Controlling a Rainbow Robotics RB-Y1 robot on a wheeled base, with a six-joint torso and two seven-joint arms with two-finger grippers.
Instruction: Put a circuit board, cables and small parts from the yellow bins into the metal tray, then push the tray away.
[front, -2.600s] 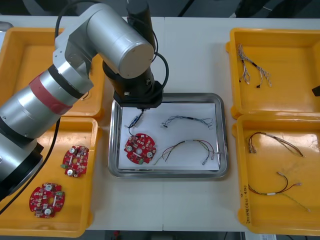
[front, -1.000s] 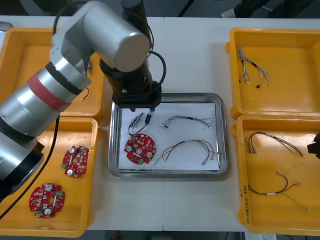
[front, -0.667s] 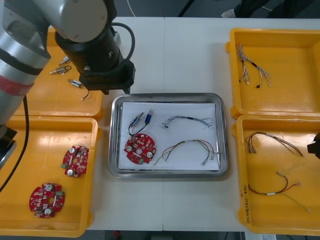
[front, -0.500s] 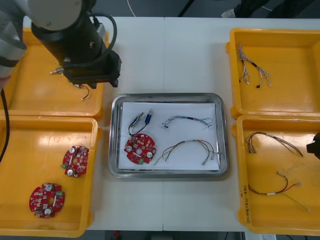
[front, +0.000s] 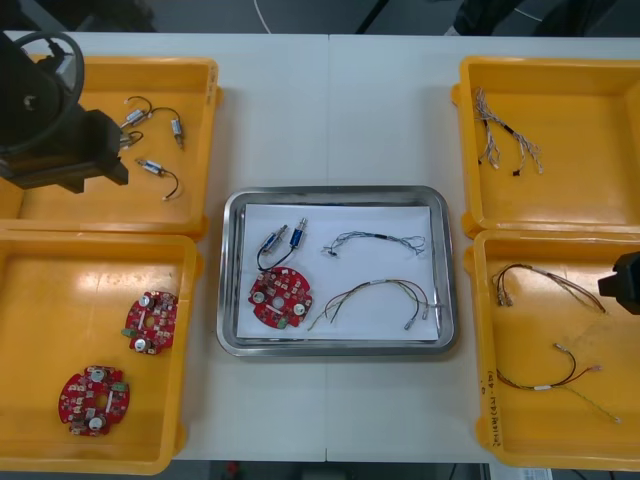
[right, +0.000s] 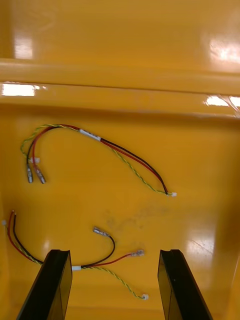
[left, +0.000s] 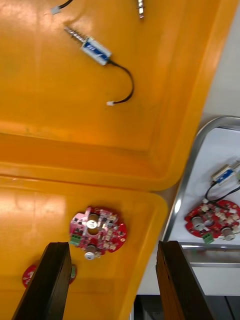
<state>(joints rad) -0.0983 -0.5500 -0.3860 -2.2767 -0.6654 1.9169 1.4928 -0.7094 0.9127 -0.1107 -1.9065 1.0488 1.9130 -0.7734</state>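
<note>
Change: left gripper (left: 112, 248) being withdrawn from metal tray (front: 335, 347) to far left yellow bin (front: 80, 208).
Left fingers (left: 54, 280): being held apart, empty.
Right gripper (right: 114, 255): being held open, seemingly idle, over cables (right: 100, 140).

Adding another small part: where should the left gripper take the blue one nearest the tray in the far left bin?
Take the small part by its blue body, across the narrow sides, the left gripper coming straight down. It lies flat and slanted on the bin floor; its pin and curled black lead look too thin to hold.
</note>
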